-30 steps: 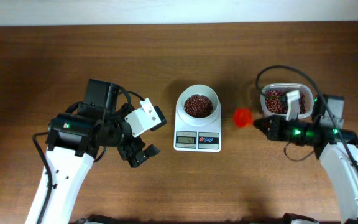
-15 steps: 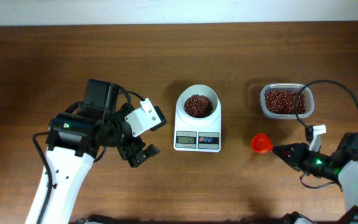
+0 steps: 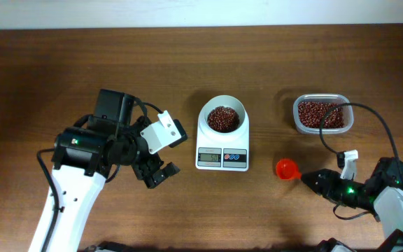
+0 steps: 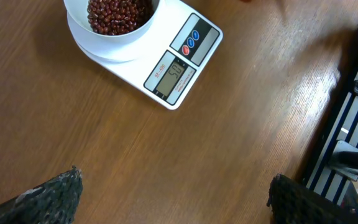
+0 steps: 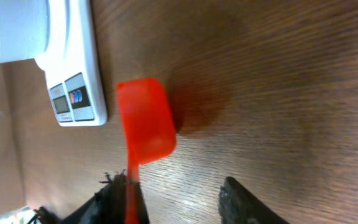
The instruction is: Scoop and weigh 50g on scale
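The white scale [image 3: 222, 143] stands mid-table, its round bowl holding a heap of dark red-brown beans [image 3: 223, 118]. In the left wrist view the scale [image 4: 179, 62] display reads what looks like 50. A red scoop [image 3: 286, 169] lies low over the table, right of the scale and in front of it. To the right of it my right gripper [image 3: 317, 180] is open. In the right wrist view the scoop [image 5: 145, 121] handle rests against one finger, with a wide gap to the other. My left gripper [image 3: 156, 171] hangs open and empty, left of the scale.
A clear rectangular tub [image 3: 321, 113] with more beans sits at the back right. A cable loops from the right arm past the tub. The table's dark edge and some striped hardware [image 4: 353, 124] show at the right of the left wrist view.
My right arm has carried the red scoop from beside the tub down to the table's front right. Its jaws, shut on the handle before, have opened. The left arm has not moved.
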`<state>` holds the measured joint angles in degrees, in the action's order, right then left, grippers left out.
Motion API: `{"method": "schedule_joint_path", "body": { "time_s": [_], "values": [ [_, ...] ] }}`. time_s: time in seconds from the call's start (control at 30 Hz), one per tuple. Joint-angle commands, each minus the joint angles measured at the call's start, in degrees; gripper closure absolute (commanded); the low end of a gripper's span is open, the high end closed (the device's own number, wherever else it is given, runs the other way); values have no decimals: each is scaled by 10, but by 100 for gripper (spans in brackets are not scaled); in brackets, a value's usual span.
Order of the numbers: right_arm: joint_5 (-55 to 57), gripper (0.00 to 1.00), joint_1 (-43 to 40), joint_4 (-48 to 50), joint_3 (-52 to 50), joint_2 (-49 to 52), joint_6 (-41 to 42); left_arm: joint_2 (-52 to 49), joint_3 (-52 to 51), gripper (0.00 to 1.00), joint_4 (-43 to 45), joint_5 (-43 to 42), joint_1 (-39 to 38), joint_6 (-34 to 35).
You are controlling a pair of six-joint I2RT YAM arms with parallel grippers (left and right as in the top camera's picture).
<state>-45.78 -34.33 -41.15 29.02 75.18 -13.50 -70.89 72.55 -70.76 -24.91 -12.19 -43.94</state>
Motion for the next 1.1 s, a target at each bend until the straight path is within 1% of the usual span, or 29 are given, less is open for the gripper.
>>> {"method": "schedule_joint_path", "body": {
  "time_s": [0.0,0.03,0.1,0.2,0.3,0.33,0.37,0.4,0.43,0.5,0.53,0.63,0.67,0.73,0.8,0.87,0.93,1.07],
  "values": [
    [30,42,-2,12,-4,-1,47,1,8,1,0,-8,2,-10],
    [61,41,-2,19,-4,-1,99,1,8,1,0,-8,2,-10],
    [71,42,-2,22,-4,-1,138,1,8,1,0,-8,2,-10],
    [71,41,-2,22,-4,-1,221,1,8,1,0,-8,2,-10],
    [71,41,-2,20,-4,-1,275,1,8,1,0,-8,2,-10],
    [75,39,-2,23,-4,-1,275,1,8,1,0,-8,2,-10],
    [93,36,-3,31,-4,-1,275,1,8,1,0,-8,2,-10],
    [128,19,-3,40,-2,-1,276,1,8,1,0,-8,2,-10],
    [175,11,-3,41,5,-1,291,1,8,1,0,-8,2,-10],
    [233,5,-3,42,24,-1,312,1,8,1,0,-8,2,-10],
    [238,5,-3,42,36,-1,312,1,8,1,0,-8,2,-10],
    [237,4,-3,41,119,-7,311,1,8,1,0,-8,2,-10],
    [238,1,-2,34,152,-16,311,1,8,1,-1,-8,2,-10],
    [229,1,-2,23,197,-35,311,1,8,1,0,-8,2,-10],
    [122,1,-2,23,242,-72,300,1,8,1,0,-8,2,-10],
    [7,1,-2,24,270,-125,308,1,8,1,0,-8,2,-10],
    [-8,1,-2,24,272,-153,335,1,8,1,0,-8,2,-10],
    [-5,1,-2,19,272,-135,335,1,8,1,0,-8,2,-10]
  ]
}}
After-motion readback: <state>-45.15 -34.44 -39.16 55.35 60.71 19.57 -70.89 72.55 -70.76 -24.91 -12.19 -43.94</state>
